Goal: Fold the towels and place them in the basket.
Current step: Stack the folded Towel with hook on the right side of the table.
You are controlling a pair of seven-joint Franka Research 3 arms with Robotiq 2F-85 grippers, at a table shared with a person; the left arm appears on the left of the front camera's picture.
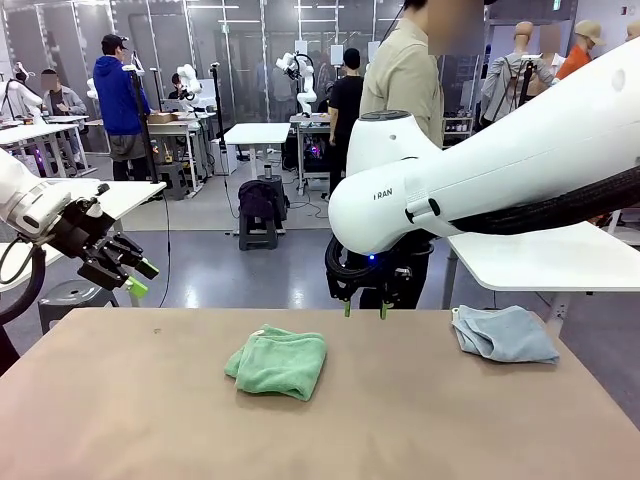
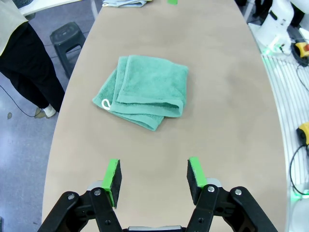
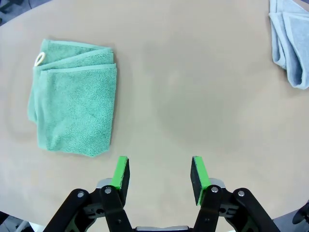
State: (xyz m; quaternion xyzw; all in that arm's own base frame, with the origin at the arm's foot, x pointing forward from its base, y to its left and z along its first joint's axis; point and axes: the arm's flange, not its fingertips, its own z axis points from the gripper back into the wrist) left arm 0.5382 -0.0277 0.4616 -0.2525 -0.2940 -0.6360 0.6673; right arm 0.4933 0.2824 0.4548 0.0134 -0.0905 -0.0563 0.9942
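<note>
The folded green towel [image 1: 279, 362] lies mid-table, the blue-grey towel [image 1: 503, 333] near the far right edge, both clear of the empty, spread left gripper [image 1: 140, 279] and right gripper [image 1: 364, 310], whose arm [image 1: 480, 170] reads "RAN".

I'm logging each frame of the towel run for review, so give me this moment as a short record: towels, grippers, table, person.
green towel: folded, lying near the table's middle, small white loop tag at one corner
blue-grey towel: loosely folded, at the table's far right edge
left gripper: open, empty, raised off the table's left side
right gripper: open, empty, above the far edge between the two towels
table: tan top
person: standing at the far side, behind the right arm
</note>
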